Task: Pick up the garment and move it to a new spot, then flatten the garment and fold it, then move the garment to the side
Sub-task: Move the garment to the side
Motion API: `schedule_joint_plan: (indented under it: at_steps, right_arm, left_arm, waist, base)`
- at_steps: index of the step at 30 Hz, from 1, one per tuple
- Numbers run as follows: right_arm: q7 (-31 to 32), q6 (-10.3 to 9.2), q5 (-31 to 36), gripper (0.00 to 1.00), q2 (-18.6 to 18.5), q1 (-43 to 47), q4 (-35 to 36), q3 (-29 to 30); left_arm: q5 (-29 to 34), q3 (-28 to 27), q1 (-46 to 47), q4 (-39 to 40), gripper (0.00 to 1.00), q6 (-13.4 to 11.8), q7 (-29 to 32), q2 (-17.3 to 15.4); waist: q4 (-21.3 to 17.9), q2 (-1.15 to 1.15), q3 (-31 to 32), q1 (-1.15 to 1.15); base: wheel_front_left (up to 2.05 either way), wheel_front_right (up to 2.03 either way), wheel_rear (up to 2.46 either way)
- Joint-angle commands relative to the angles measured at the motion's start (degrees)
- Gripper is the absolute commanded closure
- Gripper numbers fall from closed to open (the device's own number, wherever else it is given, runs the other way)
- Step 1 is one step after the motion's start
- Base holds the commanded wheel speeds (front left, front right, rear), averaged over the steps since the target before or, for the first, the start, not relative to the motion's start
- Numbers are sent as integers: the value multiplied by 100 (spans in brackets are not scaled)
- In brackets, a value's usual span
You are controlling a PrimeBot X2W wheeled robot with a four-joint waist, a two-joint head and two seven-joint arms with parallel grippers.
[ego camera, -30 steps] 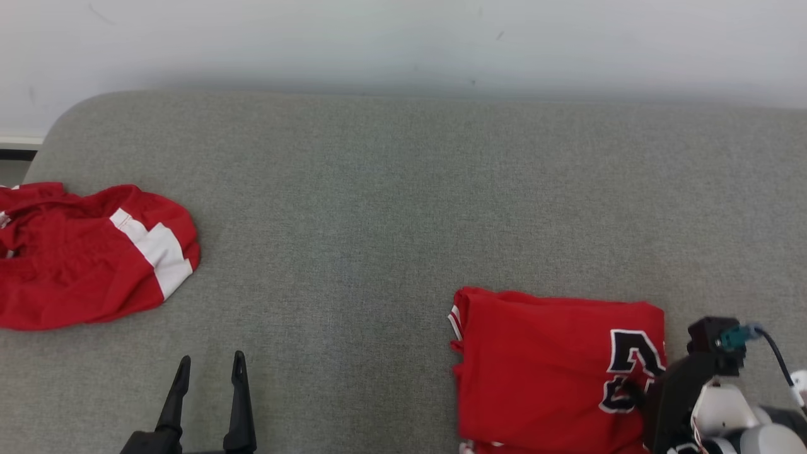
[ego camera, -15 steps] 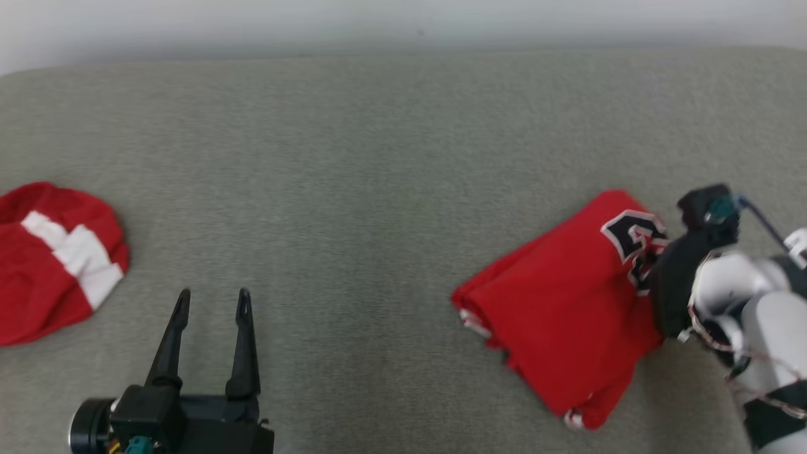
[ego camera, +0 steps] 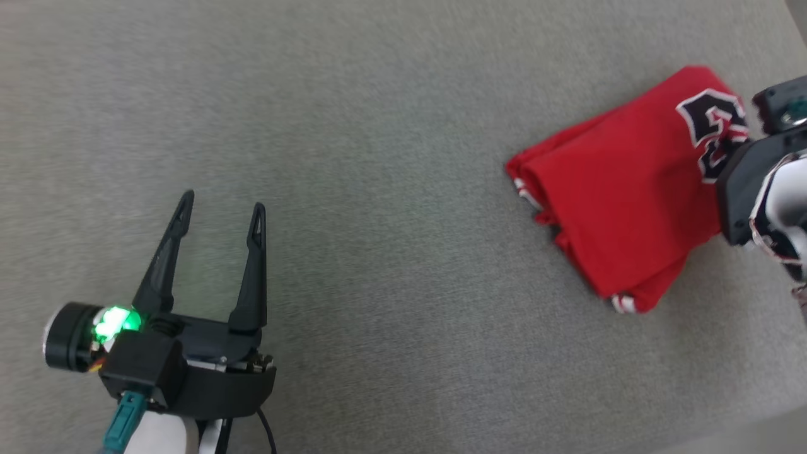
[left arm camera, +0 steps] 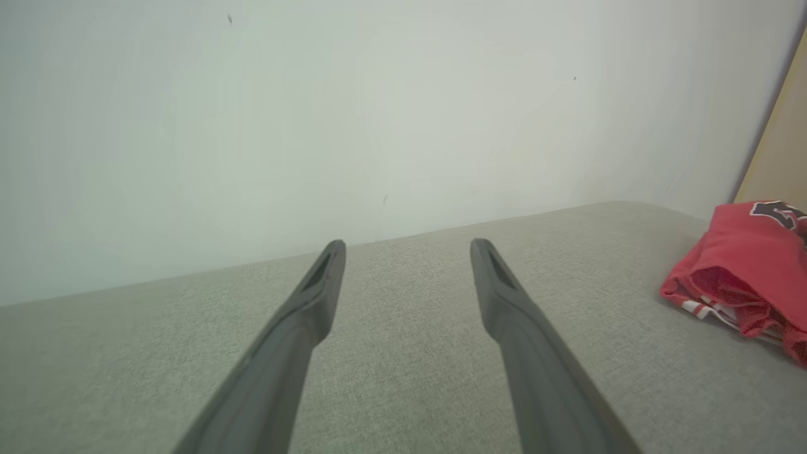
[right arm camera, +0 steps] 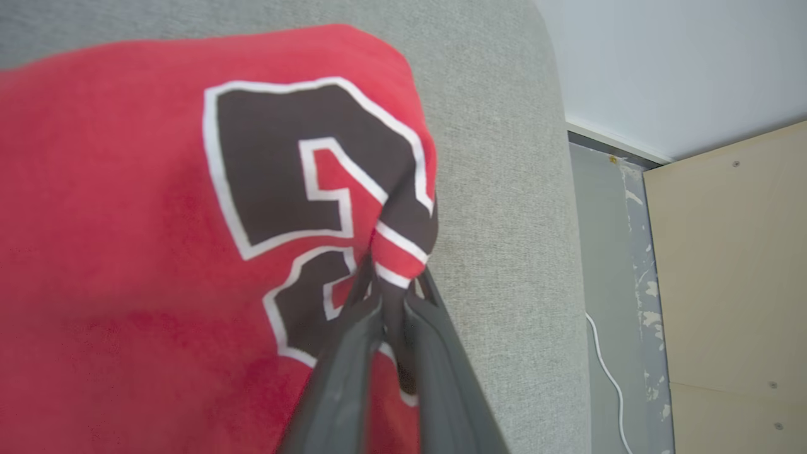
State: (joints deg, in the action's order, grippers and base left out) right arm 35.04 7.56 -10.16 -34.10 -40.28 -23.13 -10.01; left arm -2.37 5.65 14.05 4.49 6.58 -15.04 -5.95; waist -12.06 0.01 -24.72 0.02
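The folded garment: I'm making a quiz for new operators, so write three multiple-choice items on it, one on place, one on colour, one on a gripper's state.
1. Where on the grey surface does the folded garment lie in the head view? A lower left; B upper right; C centre.
2. What colour is its number? A yellow; B blue; C black, outlined white.
3. How is the right gripper? A shut on the garment; B open above it; C resting on bare surface.
1 B, it lies at the upper right. 2 C, the right wrist view shows black edged in white. 3 A, its fingers pinch a bunched edge.
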Motion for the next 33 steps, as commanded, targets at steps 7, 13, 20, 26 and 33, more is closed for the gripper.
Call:
schedule_joint_plan:
  at_steps: [7,13,20,26,33]
  right_arm:
    - [-1022,-17,290,100,-60,-585,-690,376]
    - [-1907,-17,635,100,67,-915,-1260,834]
    - [-2679,-17,934,98,175,-1207,-1843,992]
    - [-2988,-17,1262,0,357,-1359,-2185,1089]
    - [-3452,-17,1148,0,559,-1040,-2145,1223]
  left_arm:
    - [109,195,337,183,0,43,-18,-259]
    - [131,254,411,224,0,57,-18,-395]
    - [86,338,394,96,0,62,-11,-435]
    - [33,342,374,41,0,40,-10,-408]
    - [-78,351,282,34,0,-24,-17,-201]
  waist:
    - [-871,-1,-975,-2]
    - [-994,-1,-1139,-2]
    - [-986,-1,-1171,-2]
    - [-903,-1,-1019,-2]
    - [-549,-1,-425,-2]
  base:
    - [0,0,0]
    - [0,0,0]
    - [0,0,0]
    - [0,0,0]
    - [0,0,0]
